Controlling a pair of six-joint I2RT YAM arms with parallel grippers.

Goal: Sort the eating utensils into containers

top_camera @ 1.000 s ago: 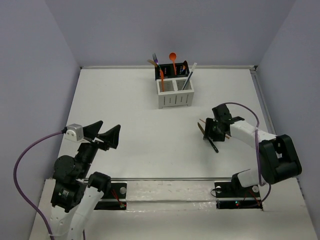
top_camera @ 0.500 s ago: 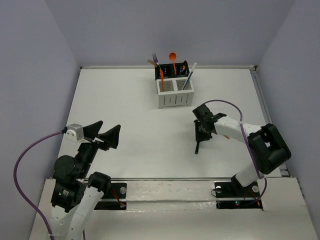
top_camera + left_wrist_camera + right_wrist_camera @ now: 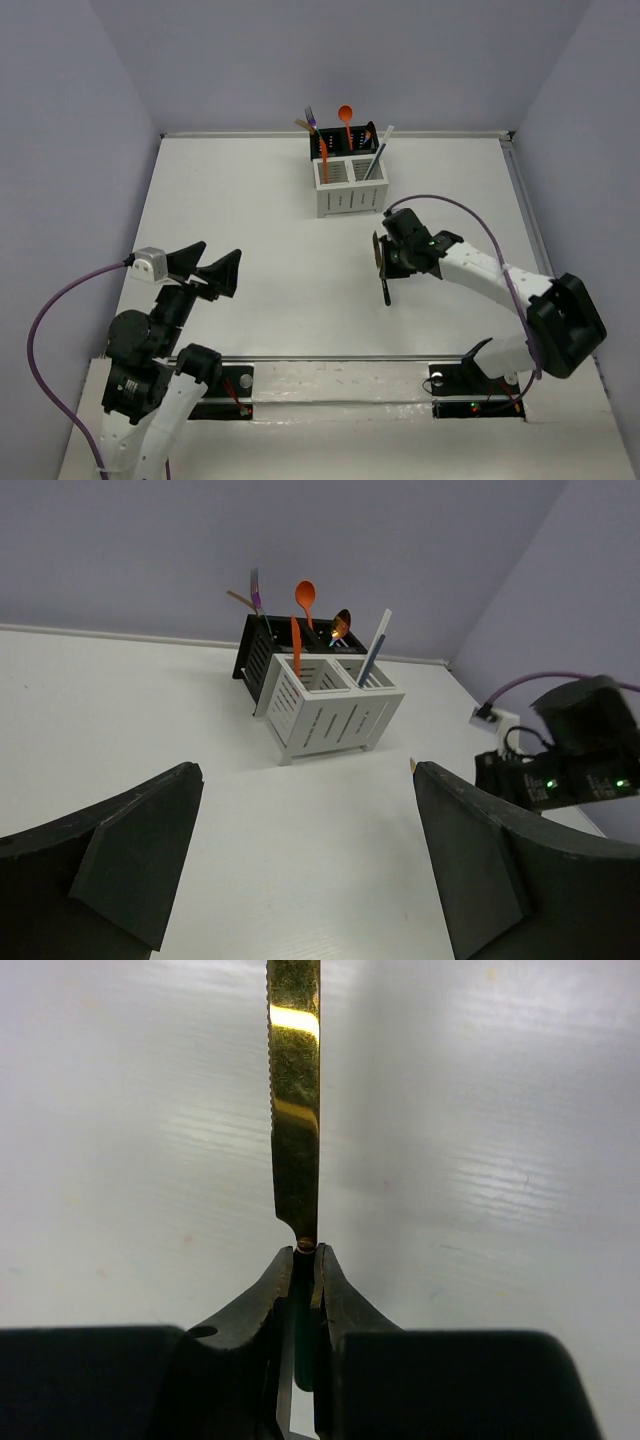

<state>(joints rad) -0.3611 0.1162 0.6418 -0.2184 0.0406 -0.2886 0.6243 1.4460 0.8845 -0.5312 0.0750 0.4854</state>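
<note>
Top view, right pincer [image 3: 384, 256]: pinched shut on the gold knife [image 3: 386, 290] above the table [image 3: 250, 220], dark handle trailing toward 6 o'clock.
Top view, containers [image 3: 350, 185]: at about 11 o'clock from that pincer, near but apart; already holding several upright utensils.
Top view, knife axis: roughly 12-to-6, close to the line of travel toward the block.
Top view, nearer arm: the right, by far; left pincer [image 3: 212, 263] spread wide, holding nothing, well off at 8 o'clock of the block.
Top view, change: right pincer and knife shifted toward 9 o'clock since half a second ago, now closer below the white holders; left arm unmoved.
Left wrist view: containers [image 3: 325, 705] ahead at 12 o'clock, own two fingers wide apart at the lower corners.
Right wrist view: fingers [image 3: 250, 1305] closed on the neck of the gold knife [image 3: 295, 1100], blade pointing straight to 12 o'clock over bare table.
</note>
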